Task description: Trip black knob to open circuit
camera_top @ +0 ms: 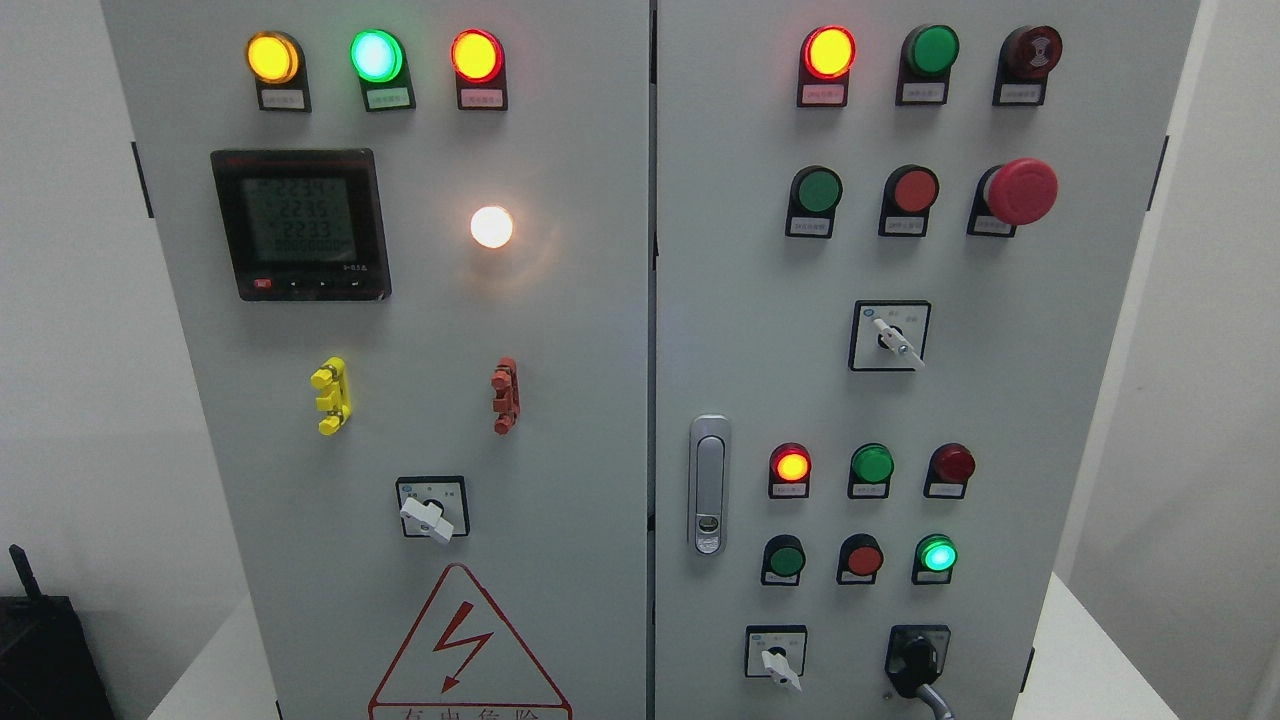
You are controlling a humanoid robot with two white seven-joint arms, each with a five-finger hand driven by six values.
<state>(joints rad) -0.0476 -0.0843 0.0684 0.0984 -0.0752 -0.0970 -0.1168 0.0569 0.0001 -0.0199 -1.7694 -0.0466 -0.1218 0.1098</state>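
Nowhere across the head view does either robot hand or arm show, so the grip state of both can't be told. Black knob [915, 662] sits at the bottom right of the right cabinet door [1080, 400], its handle pointing down and slightly left, w/ a grey lever or cable just below-right of it. Just beside it to the left is a white-handled rotary switch [776, 660]. Above these: row of dark green, red and lit green buttons, then a lit red-yellow lamp [790, 466], green lamp, dark red lamp. Chrome door latch [709, 485] stands left of those, near the door seam. Higher up is another rotary switch [891, 337] and a red mushroom stop button [1020, 190]. Left door [580, 400] carries a digital meter [300, 223], a bright white lamp [491, 227], yellow and red terminal pieces, one more rotary switch, and a red lightning warning triangle [465, 645] at the bottom.
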